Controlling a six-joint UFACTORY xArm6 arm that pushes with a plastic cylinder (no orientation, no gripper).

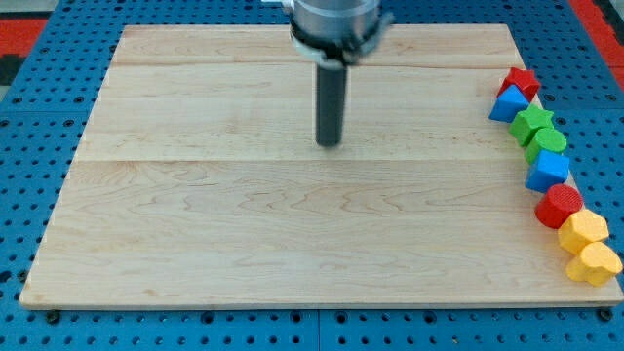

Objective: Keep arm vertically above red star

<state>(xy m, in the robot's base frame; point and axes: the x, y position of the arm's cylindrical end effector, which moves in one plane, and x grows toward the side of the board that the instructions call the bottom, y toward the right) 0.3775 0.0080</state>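
The red star [523, 82] lies at the right edge of the wooden board [195, 224], at the top of a curved row of blocks. My tip [330, 144] stands on the board near its upper middle, far to the left of the red star and a little below its level. No block touches the tip.
Below the red star along the right edge run a blue triangle [508, 103], a green star [533, 123], a green round block [548, 142], a blue block [548, 171], a red round block [559, 206] and two yellow blocks [584, 230] [596, 262].
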